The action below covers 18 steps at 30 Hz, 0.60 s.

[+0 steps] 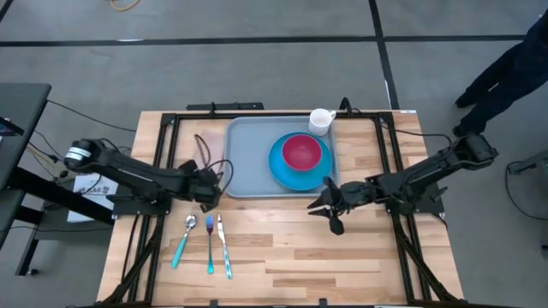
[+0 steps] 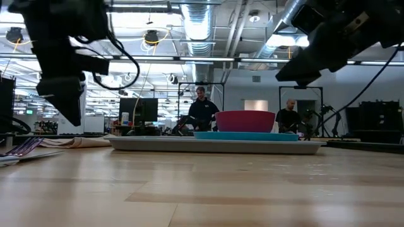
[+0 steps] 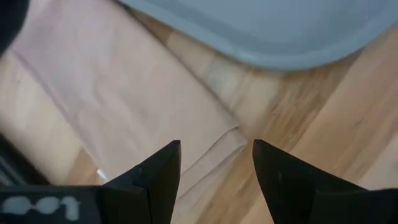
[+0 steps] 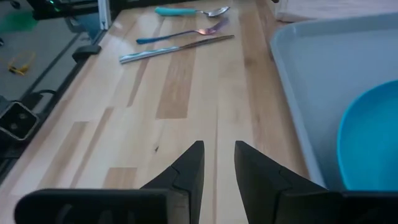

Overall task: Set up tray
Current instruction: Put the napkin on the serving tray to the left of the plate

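Nearest the front edge of the wooden table (image 1: 282, 257) lie three pieces of cutlery, side by side and apart from one another: one spoon (image 1: 183, 240) with a teal handle, one fork (image 1: 210, 245) with a blue handle, and one knife (image 1: 223, 248) with a silver handle. All three rest on bare wood, outside the tray.

The left gripper (image 1: 208, 190) sits just behind the cutlery, at the tray's left front corner. Its jaws stand clearly parted with nothing between them. In the left wrist view its fingers (image 3: 155, 180) point down over a pale folded napkin (image 3: 124, 118) lying on the wood, with the tray's rounded corner just beyond the fingertips, not touched.

The right gripper (image 1: 329, 208) sits at the tray's right front corner, close beside the rim. Its jaws show a narrow gap and hold nothing. The right wrist view shows bare wood directly under the fingers (image 4: 186, 174), with the tray's rim running alongside them, near but apart.

One tray (image 1: 248, 162), flat and grey-blue, lies at the middle rear of the table, between the two grippers. On it rests one round blue plate (image 1: 291, 175), toward the tray's right half, and one red bowl (image 1: 301, 151) sits on that plate. One white cup (image 1: 321, 121) stands at the tray's far right corner; whether it is on the rim or just outside cannot be told.

Beyond the table, the low view shows two people (image 2: 203, 110) in the room.
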### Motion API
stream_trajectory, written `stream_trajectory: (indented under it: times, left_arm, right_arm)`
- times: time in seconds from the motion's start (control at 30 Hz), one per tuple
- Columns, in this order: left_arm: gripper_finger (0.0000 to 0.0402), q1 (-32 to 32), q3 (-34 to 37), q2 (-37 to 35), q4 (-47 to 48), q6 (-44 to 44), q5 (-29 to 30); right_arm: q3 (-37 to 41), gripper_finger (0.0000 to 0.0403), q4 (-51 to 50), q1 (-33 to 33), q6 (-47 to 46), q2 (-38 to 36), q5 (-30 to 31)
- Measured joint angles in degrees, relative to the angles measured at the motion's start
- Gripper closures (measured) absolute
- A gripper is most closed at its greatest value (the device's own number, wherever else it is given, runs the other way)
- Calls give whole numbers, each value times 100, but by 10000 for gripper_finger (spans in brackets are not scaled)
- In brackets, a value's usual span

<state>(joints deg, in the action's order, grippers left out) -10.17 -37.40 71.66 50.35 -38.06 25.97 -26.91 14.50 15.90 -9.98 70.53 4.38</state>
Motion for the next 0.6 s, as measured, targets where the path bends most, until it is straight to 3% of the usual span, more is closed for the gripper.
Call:
stream_trajectory:
  times: [0.23,0.6]
  left_arm:
    - [212,139,-328,624,53,12,-469]
    - [212,431,-311,696,-47,-171,-427]
  right_arm:
    - [-180,321,-82,9,107,229,-3]
    - [-187,321,-77,9,151,216,-3]
